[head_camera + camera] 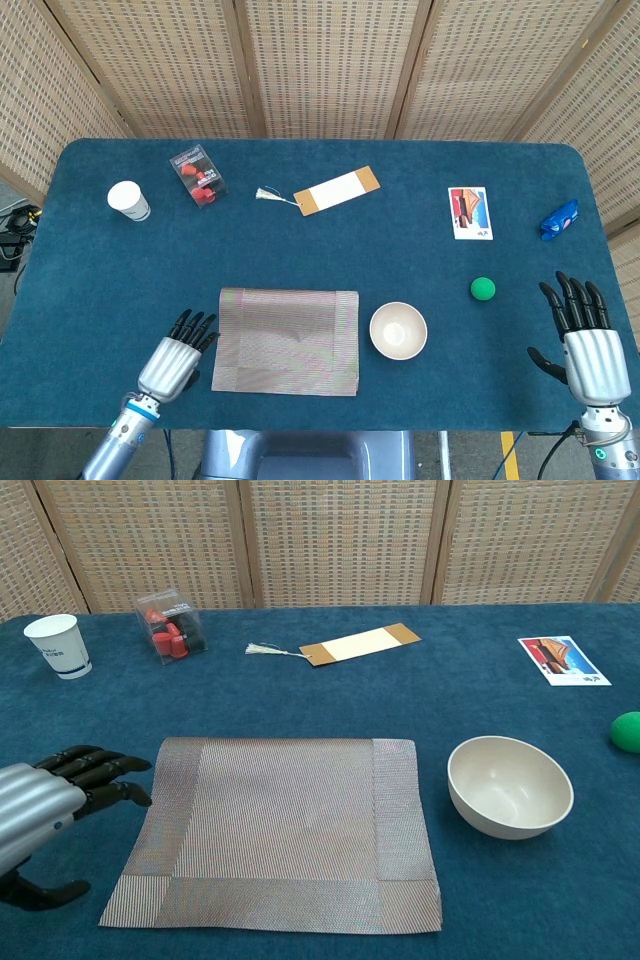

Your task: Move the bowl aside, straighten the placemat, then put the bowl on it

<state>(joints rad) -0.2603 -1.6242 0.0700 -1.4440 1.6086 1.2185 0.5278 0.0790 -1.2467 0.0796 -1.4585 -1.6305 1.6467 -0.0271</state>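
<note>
Two hands are seen empty with fingers spread: the left hand (178, 358) is held just beside the placemat (288, 341) at lower centre, apparently to straighten it; the right hand (586, 345) is parked lower right. The bowl (398, 330) is just right of the mat.

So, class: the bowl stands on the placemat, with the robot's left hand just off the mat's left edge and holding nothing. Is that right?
Not quite. The bowl stands on the bare table beside the placemat's right edge, not on it; the head view shows this. The rest holds: the left hand is just off the mat's left edge, holding nothing.
</note>
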